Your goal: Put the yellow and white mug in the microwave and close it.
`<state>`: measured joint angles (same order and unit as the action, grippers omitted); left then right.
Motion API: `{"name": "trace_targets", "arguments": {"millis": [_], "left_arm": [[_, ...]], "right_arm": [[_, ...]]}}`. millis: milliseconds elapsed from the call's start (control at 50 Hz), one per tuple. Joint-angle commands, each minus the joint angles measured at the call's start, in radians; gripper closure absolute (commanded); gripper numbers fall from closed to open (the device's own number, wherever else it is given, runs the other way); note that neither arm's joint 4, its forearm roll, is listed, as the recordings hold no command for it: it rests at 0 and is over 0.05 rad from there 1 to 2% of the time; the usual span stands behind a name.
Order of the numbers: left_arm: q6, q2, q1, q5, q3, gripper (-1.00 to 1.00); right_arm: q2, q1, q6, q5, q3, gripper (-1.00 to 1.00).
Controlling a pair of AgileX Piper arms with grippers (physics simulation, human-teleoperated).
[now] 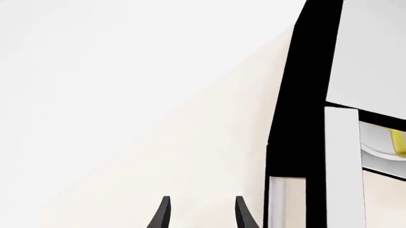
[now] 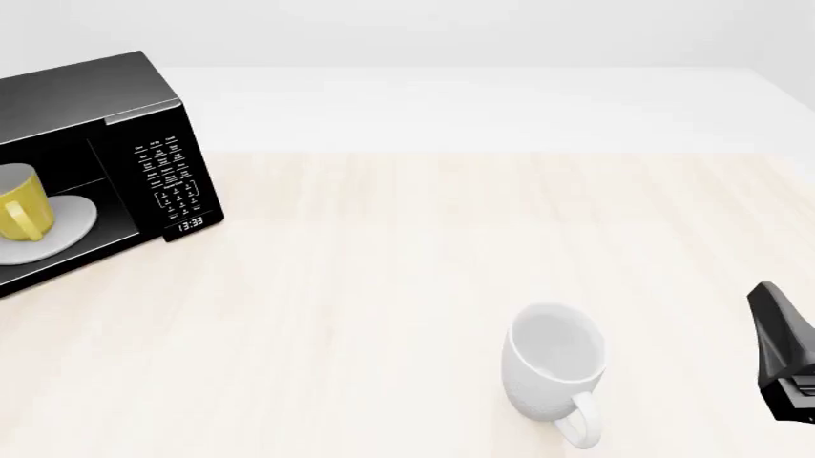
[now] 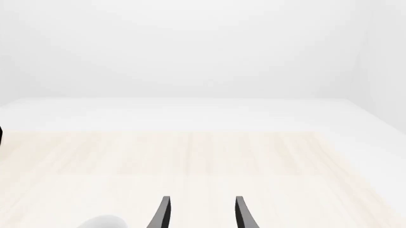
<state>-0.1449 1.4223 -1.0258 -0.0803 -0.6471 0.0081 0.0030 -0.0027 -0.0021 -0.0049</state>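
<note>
Table: pale wood top w/ white border at far side, fills most of front view. Microwave: black box at far left of table, cut off by left edge; cavity stands open to view, keypad panel w/ white lettering on its right side, small clock display at panel's bottom. Door itself can't be made out in front view. White mug: near right of centre, close to near edge, upright, handle toward camera, well apart from microwave. White plate inside microwave. Yellow mug: sits on that plate inside cavity, partly cut by left edge; a yellow sliver shows in left wrist view too. Right gripper: fingers apart, nothing between, over bare table. Left gripper: fingers apart, empty, just beside microwave's black frame.
</note>
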Motion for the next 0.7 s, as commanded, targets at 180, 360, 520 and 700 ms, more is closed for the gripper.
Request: {"name": "trace_targets", "arguments": {"millis": [180, 360, 520, 700], "left_arm": [[-0.001, 0.026, 0.040, 0.034, 0.032, -1.00], [0.007, 0.027, 0.083, 0.035, 0.034, -1.00], [0.011, 0.024, 0.120, 0.035, 0.038, -1.00], [0.021, 0.033, 0.166, 0.041, 0.035, -1.00]], "right_arm": [[-0.001, 0.000, 0.000, 0.000, 0.001, -1.00], [-0.001, 0.000, 0.000, 0.000, 0.001, -1.00], [-0.001, 0.000, 0.000, 0.000, 0.001, -1.00], [-0.001, 0.000, 0.000, 0.000, 0.001, -1.00]]}}
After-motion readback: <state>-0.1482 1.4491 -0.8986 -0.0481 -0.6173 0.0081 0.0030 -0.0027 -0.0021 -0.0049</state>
